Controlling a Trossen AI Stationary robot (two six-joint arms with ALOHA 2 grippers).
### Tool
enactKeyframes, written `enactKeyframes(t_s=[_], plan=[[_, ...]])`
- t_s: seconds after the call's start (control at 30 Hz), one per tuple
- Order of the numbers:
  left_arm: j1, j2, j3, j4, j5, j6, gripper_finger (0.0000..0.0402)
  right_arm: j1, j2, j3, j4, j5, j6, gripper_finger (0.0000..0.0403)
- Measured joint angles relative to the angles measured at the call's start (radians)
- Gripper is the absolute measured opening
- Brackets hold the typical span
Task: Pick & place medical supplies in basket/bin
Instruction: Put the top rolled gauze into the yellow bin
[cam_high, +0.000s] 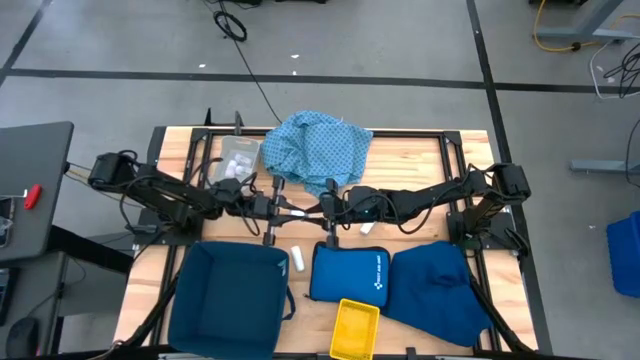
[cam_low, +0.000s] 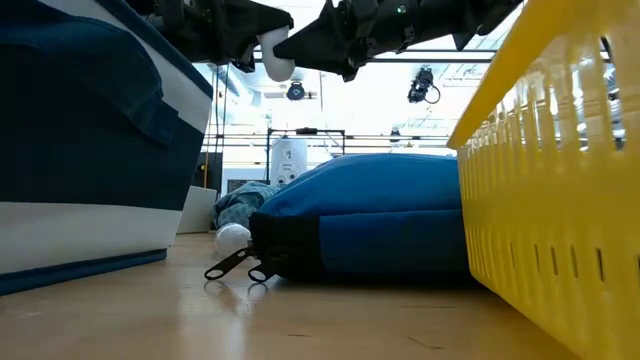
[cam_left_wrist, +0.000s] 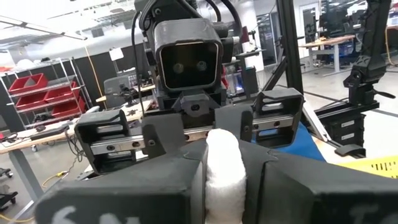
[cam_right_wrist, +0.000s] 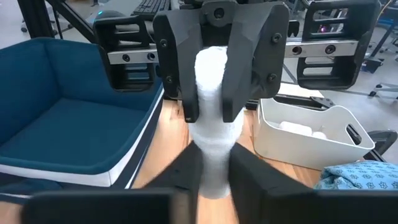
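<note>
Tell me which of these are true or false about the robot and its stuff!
1. The left gripper holds a white roll in the air. True; the right gripper meets it above the middle of the table.
2. The dark blue basket is full of rolls. False: nothing shows inside it.
3. The light-blue cloth lies on the table, not in a basket. True.
4. The yellow basket sits on top of the light-blue cloth. False: it stands at the opposite edge of the table, next to the blue zip pouch.
5. A second white roll lies on the table between the dark blue basket and the blue zip pouch. True.
</note>
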Motion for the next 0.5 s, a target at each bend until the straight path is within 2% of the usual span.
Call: enactKeyframes(t_s=[0.1, 0.27, 0.5], plan=[[0.0, 0.02, 0.0, 0.026, 0.009, -0.002, 0.0046, 0.0, 0.0, 0.0, -0.004, -0.001, -0.008, 0.0016], [0.0, 0.025, -0.001, 0.034, 0.014, -0.002, 0.0048, 0.0, 0.0, -0.001, -0.007, 0.0, -0.007, 0.0015], [-0.002, 0.022, -0.001, 0.068, 0.031, -0.005, 0.0138, -0.001, 0.0, 0.0, -0.025, 0.008, -0.006, 0.0015]])
